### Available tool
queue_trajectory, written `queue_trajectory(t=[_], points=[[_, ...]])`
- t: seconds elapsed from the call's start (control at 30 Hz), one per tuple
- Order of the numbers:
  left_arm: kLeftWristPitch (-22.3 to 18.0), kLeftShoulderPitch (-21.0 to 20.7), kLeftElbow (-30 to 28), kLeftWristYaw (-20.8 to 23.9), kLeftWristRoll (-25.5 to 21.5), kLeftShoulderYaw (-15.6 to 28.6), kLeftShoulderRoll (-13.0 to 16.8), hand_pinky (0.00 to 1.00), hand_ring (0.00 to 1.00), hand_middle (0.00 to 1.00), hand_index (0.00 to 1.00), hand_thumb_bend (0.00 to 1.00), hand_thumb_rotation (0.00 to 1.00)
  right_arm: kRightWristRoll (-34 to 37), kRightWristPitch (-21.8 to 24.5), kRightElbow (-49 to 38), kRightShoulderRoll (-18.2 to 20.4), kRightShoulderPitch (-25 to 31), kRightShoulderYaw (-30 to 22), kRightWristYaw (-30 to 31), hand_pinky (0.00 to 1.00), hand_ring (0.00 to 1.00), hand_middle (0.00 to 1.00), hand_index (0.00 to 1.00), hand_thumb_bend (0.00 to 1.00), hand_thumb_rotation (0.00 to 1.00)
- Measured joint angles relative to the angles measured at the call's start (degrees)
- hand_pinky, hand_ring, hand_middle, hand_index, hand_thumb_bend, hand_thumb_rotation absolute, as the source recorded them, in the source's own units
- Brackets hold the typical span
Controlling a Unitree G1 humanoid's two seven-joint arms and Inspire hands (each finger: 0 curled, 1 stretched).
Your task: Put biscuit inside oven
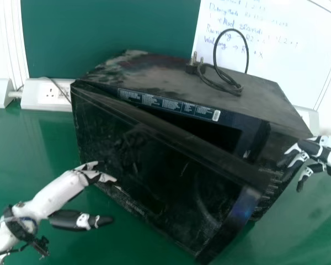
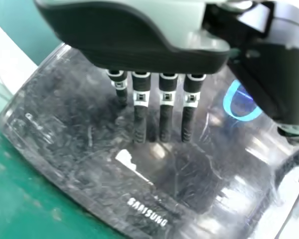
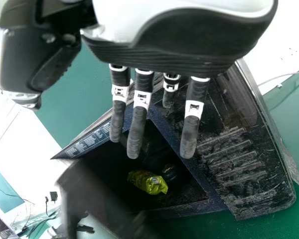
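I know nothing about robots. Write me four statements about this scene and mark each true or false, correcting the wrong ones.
1. The door is fully shut. False: it stands partly open.
2. A yellow packet lies inside the oven. True.
3. A plug rests on top of the oven. True.
4. The right hand is gripping the packet. False: its fingers are fairly straight and hold nothing.

There are two robot hands, one left hand (image 1: 80, 176) and one right hand (image 1: 326, 157). I count one oven (image 1: 154, 72), one oven door (image 1: 149, 176), and one packet (image 3: 149, 182) inside (just the one, and it is yellow). On top are one cord (image 1: 231, 88) and one plug (image 1: 192, 67).
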Motion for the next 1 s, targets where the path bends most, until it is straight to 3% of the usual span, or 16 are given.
queue_trajectory(t=[0.13,0.27,0.37,0.5,0.6,0.63,0.73,0.87,1.0], points=[[4.1,-1.7,-0.5,0.0,2.2,-0.9,-0.1,0.47,0.62,0.80,0.80,0.52,0.00,0.4,0.1,-0.2,0.0,0.2,-0.5,-0.1,0.44,0.48,0.52,0.66,0.82,0.39],[9.0,-3.6,-1.3,0.3,5.3,-1.4,-0.5,0.48,0.61,0.80,0.85,0.53,0.00,1.5,0.2,-0.3,0.0,0.2,-0.7,-0.4,0.41,0.47,0.52,0.66,0.81,0.38],[12.0,-5.0,-0.2,0.5,6.6,-2.0,-0.7,0.51,0.64,0.87,0.90,0.50,0.02,1.5,0.3,-0.5,0.0,0.5,-0.9,-0.7,0.41,0.45,0.52,0.67,0.80,0.38],[13.0,-7.2,4.2,1.7,7.9,-3.5,-0.9,0.40,0.57,0.94,0.95,0.49,0.08,1.4,0.0,-0.7,0.0,1.0,-1.1,-0.8,0.45,0.47,0.53,0.67,0.79,0.38],[12.5,-9.1,6.2,2.7,8.9,-4.2,-1.0,0.56,0.81,0.98,0.96,0.51,0.12,1.5,-1.5,-0.6,0.1,1.1,-1.3,-0.9,0.52,0.50,0.52,0.67,0.75,0.36],[12.3,-9.7,6.9,3.1,9.0,-4.4,-1.0,0.59,0.84,0.98,0.96,0.51,0.12,1.5,-1.7,-0.5,0.1,1.1,-1.3,-0.9,0.52,0.51,0.52,0.67,0.75,0.36],[12.0,-10.5,7.8,3.5,9.3,-5.3,-1.0,0.60,0.87,0.99,0.96,0.52,0.12,1.7,-1.0,-0.7,0.1,1.5,-1.9,-0.9,0.51,0.51,0.52,0.67,0.76,0.34],[12.5,-11.1,8.0,3.8,9.3,-5.6,-1.0,0.58,0.86,0.99,0.97,0.53,0.13,1.9,-1.2,-1.3,0.4,1.8,-2.2,-1.3,0.42,0.47,0.52,0.67,0.77,0.37],[12.9,-11.2,8.0,4.2,9.3,-5.9,-1.0,0.57,0.86,0.99,0.97,0.54,0.14,1.4,-2.5,-1.0,0.4,2.4,-2.5,-1.5,0.47,0.49,0.52,0.66,0.79,0.39]])
